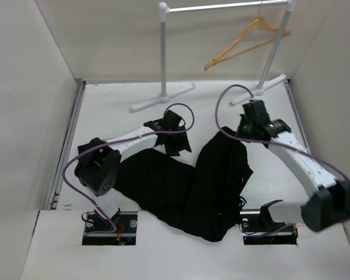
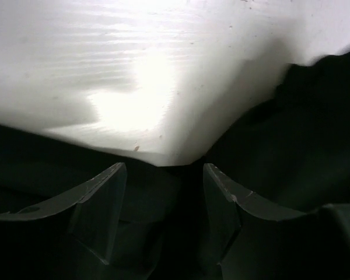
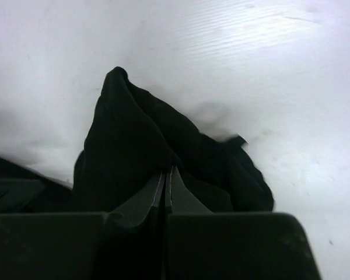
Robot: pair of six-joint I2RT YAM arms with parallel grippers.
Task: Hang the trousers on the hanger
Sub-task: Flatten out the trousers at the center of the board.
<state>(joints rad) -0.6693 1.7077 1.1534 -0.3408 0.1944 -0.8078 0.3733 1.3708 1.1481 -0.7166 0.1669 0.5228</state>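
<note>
The black trousers [image 1: 192, 186] lie crumpled across the middle of the white table. My right gripper [image 1: 236, 133] is shut on a bunched fold of the trousers [image 3: 134, 146] at their upper right end and holds it raised in a peak; its jaws are pressed together. My left gripper [image 1: 174, 140] is open at the trousers' upper left edge, with dark fabric [image 2: 315, 116] under and between its fingers [image 2: 102, 204]. The wooden hanger [image 1: 245, 41] hangs by its hook from the rail at the back right, apart from both grippers.
The white clothes rail [image 1: 221, 7] stands at the back on two posts [image 1: 163, 52] with flat white feet [image 1: 160, 98]. White walls close in the table on the left, back and right. Purple cables loop over both arms.
</note>
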